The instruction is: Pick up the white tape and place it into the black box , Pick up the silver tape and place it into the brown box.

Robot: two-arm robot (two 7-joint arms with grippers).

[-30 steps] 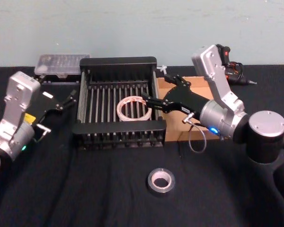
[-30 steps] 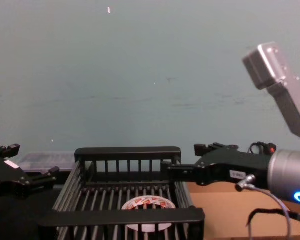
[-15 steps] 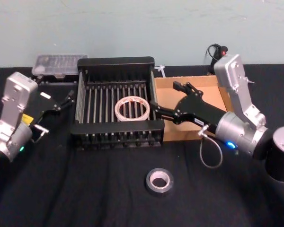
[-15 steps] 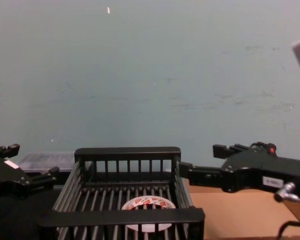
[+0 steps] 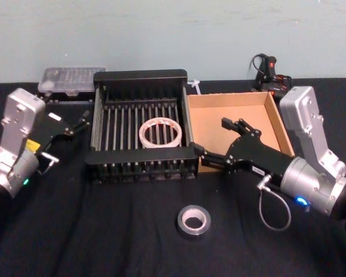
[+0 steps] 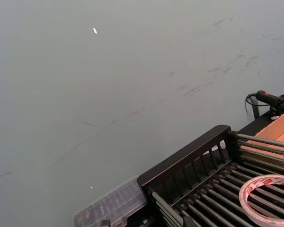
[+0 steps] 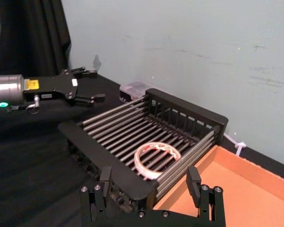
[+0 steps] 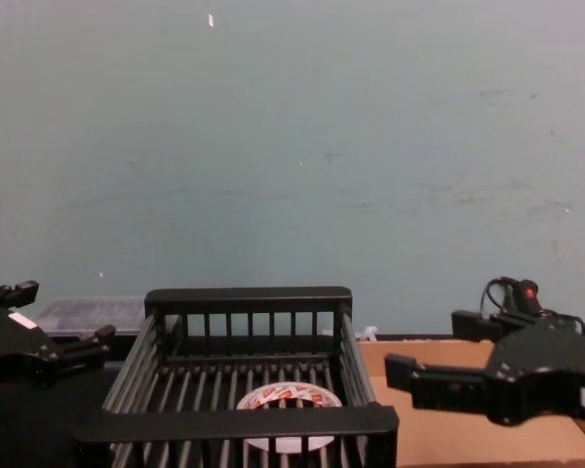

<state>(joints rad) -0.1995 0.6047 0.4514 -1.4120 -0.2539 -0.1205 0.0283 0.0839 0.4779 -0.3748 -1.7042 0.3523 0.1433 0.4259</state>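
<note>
The white tape [image 5: 160, 132] lies flat on the slatted floor of the black box [image 5: 139, 76], toward its front right, so the first half of the task looks done. Everything else can be placed against that crate. The brown box [image 5: 275, 118] sits touching its right side and holds nothing, which fits a tray waiting for its roll. The silver tape [image 5: 195, 221] lies flat on the black cloth in front of the crate, toward its right corner, well apart from both containers and untouched.

The right gripper [image 5: 219, 140] hangs just off the crate's front right corner, over the near left corner of the cardboard tray, jaws spread wide and holding nothing. That open, empty stance suits an arm clear of the crate and free to go down to the silver roll, which I judge to be the next step. The left gripper [image 5: 78, 123] is parked beside the crate's left wall, jaws apart and empty, apparently idle.
</note>
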